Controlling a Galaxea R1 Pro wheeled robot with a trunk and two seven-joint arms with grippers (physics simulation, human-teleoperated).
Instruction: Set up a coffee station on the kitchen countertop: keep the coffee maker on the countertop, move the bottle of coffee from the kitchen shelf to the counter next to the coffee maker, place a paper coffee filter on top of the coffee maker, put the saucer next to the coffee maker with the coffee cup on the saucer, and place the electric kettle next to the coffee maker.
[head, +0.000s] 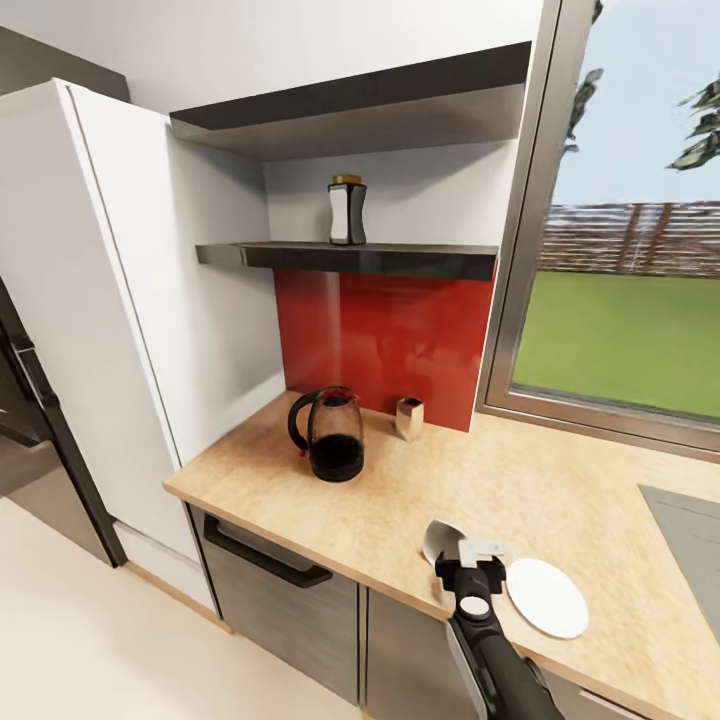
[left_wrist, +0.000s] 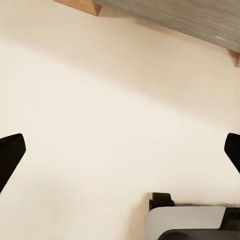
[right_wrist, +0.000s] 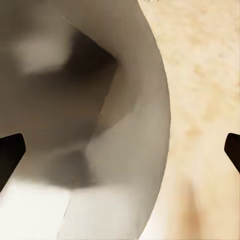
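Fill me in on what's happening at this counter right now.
The robot's right gripper is at the countertop's front edge, right over a pale cup-like object lying beside the white saucer; whether it grips it is unclear. The electric kettle stands further back near the red backsplash, a small metallic container beside it. The bottle of coffee is on the shelf. The left gripper hangs open above the floor.

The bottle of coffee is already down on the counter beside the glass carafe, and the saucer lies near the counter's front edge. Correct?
Not quite. In the head view the bottle of coffee stands on the kitchen shelf, above the carafe. The saucer does lie near the counter's front edge.
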